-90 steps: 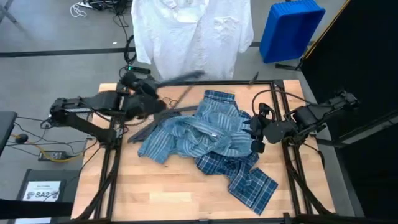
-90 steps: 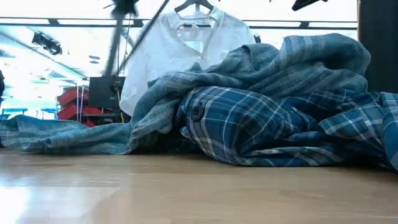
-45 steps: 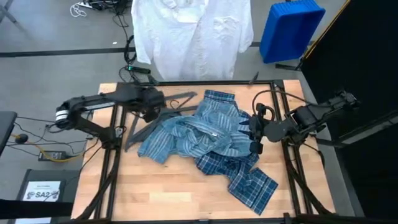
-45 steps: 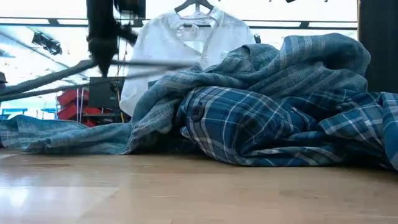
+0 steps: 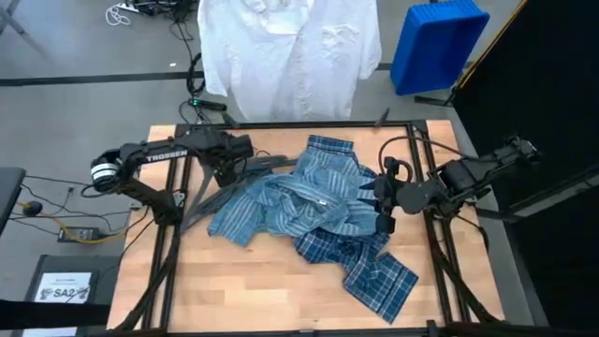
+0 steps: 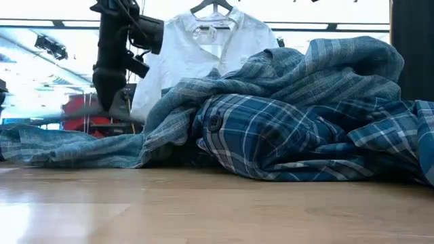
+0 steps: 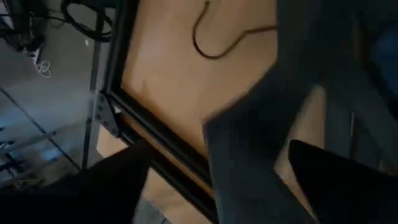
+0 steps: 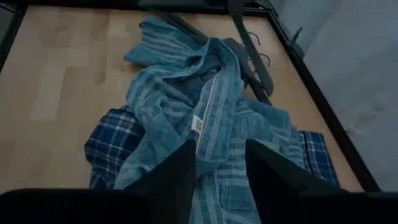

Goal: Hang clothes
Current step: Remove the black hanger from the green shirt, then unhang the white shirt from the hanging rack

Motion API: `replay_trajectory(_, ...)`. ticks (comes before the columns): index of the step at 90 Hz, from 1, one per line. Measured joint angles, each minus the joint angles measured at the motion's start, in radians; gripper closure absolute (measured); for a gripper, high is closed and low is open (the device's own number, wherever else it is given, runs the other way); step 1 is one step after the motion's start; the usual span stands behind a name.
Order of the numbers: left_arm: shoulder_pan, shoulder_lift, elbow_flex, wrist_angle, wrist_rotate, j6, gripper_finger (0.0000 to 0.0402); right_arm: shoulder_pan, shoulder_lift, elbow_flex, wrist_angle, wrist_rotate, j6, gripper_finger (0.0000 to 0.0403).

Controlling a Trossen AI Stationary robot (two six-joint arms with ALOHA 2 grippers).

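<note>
High view: white shirt [image 5: 290, 51] hanging beyond the table's far edge, blue bin [image 5: 437, 42] on the floor beside it; striped blue-grey shirt [image 5: 271, 201] crumpled mid-table over the plaid shirt [image 5: 374, 276], which spreads toward the near right. Left gripper [image 5: 227, 159] low at the far left of the wooden table [image 5: 281, 290], at a dark grey hanger [image 5: 215, 187] lying along the striped shirt's left edge; finger state hard to read here. Right gripper [image 5: 382, 201] at the pile's right edge, just beside the cloth, fingers apart, holding nothing. Low view: both blue shirts heaped on the tabletop, plaid shirt [image 6: 285, 142] in front, striped one [image 6: 325, 68] draped on top and trailing left; white shirt [image 6: 203, 54] on its hanger behind; left arm [image 6: 112, 54] coming down at the left. Left wrist view: blurred dark hanger [image 7: 273, 112] right at the fingers [image 7: 112, 186], over bare wood and the black table frame [image 7: 155, 143]; clamped or not, cannot tell. Right wrist view: two dark fingers [image 8: 180, 174] parted with open space between, pointing at the striped shirt [image 8: 205, 106] with its collar label showing, plaid cloth [image 8: 109, 143] beneath, another hanger [image 8: 252, 53] near the table's edge.
</note>
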Motion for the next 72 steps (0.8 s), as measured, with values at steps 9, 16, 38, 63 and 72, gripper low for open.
replay_trajectory(9,0.000,0.000,0.037,0.012,-0.068,-0.017,0.0021,-0.010,0.000,0.000,0.034,0.000,-0.045,0.0290)
replay_trajectory(16,0.000,0.000,0.080,0.015,-0.119,-0.021,0.0039,-0.026,0.000,0.000,0.073,0.006,-0.091,0.0291)
replay_trajectory(38,0.008,-0.001,0.254,0.314,-0.397,0.189,0.0088,-0.160,0.000,0.000,0.197,-0.102,-0.288,0.0287)
replay_trajectory(63,0.125,0.000,0.306,1.294,-0.459,1.010,0.0127,-0.311,0.000,0.000,0.208,-0.323,-0.322,0.0289)
replay_trajectory(72,0.192,0.000,0.307,1.578,-0.394,1.185,0.0132,-0.332,0.000,0.000,0.210,-0.324,-0.365,0.0287)
